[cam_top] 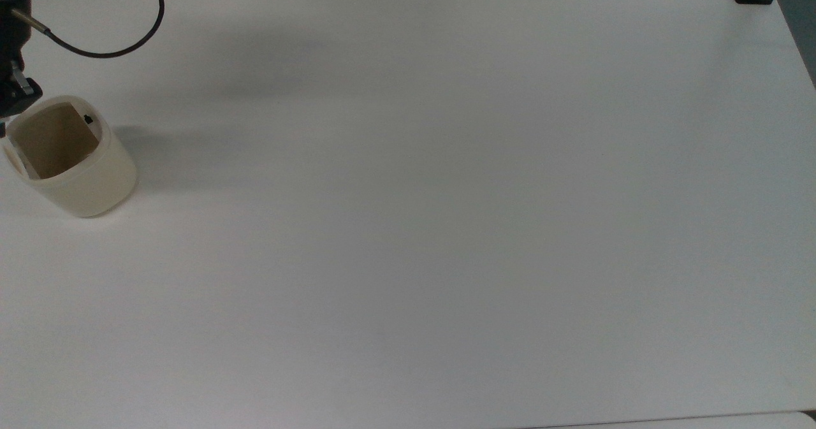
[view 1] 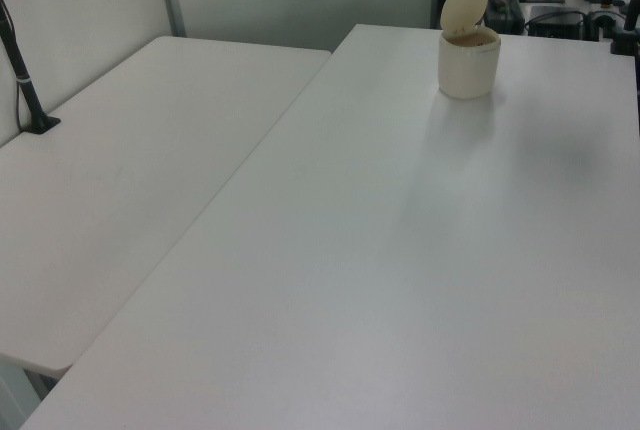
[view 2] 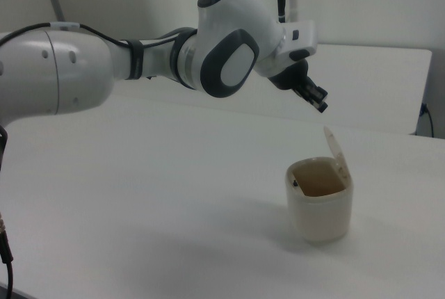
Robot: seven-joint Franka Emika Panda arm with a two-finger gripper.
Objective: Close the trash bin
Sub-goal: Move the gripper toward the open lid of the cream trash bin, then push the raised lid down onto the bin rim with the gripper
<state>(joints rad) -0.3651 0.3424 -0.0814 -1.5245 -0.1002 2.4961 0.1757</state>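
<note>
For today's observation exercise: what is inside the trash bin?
The trash bin stands open, lid raised. The top view shows bare tan inner walls and a small black mark near the rim; nothing visible inside. The near wall hides part of the bottom.

Camera setup: three fixed views off the arm, all on the white bench (cam_top: 446,225).

Top view: high overhead, looking almost straight down, only part of the bench top in frame. Left view: lower and oblique, looking along the bench's length from one end toward the far end. Right view: close and low, from the opposite side, looking across the bench. All three share the bench end where the trash bin (cam_top: 70,158) (view 1: 468,60) (view 2: 320,198) stands.
</note>
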